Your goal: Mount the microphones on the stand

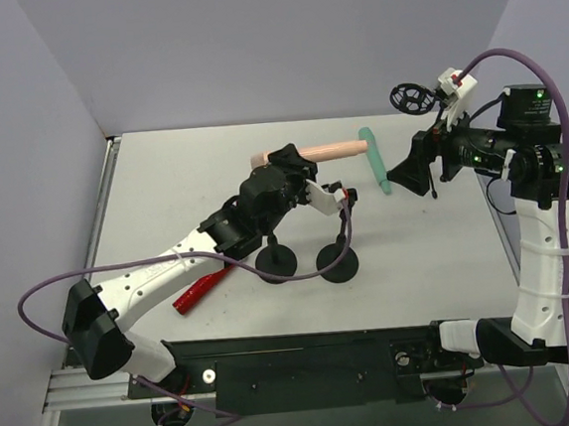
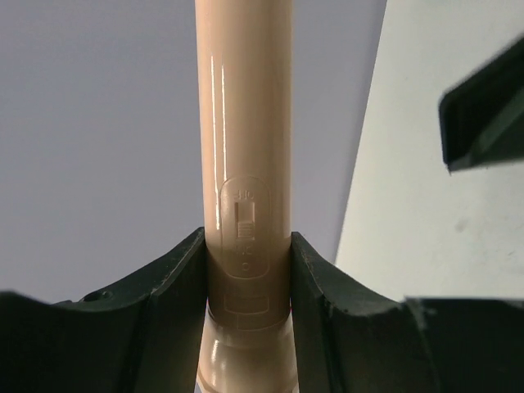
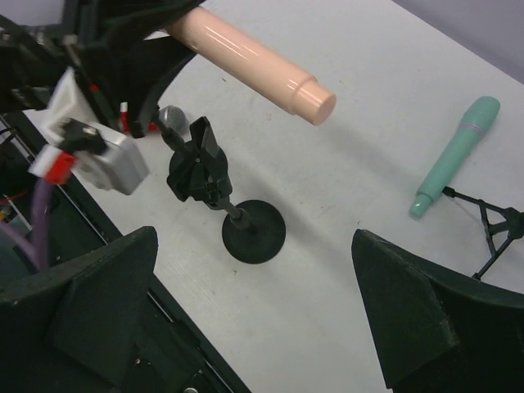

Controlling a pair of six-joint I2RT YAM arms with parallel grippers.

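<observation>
Left end effector [image 2: 246, 246] clamps peach-pink microphone [image 2: 244, 123]; switch lettering [image 2: 246, 217] seemingly unreadable; right end effector [image 3: 254, 246] wide.

Peach microphone [image 1: 334, 151] aloft near stands [image 1: 276, 265]; teal microphone [image 1: 374, 160] and red microphone [image 1: 200, 290] lie flat

**Two microphones and two stands only partly seen**

From above, the left gripper [image 1: 285, 161] covers the middle of the pink microphone [image 1: 344, 149]. The red microphone [image 1: 200, 290] lies partly under the left arm [image 1: 160, 269], and its far end is hidden there. The same arm hides the top of the left-hand stand [image 1: 276, 264]. In the left wrist view the pink body runs off the top and bottom edges, its switch lettering too small to read. The right wrist view cuts a tripod stand [image 3: 495, 228] at its right edge.
</observation>
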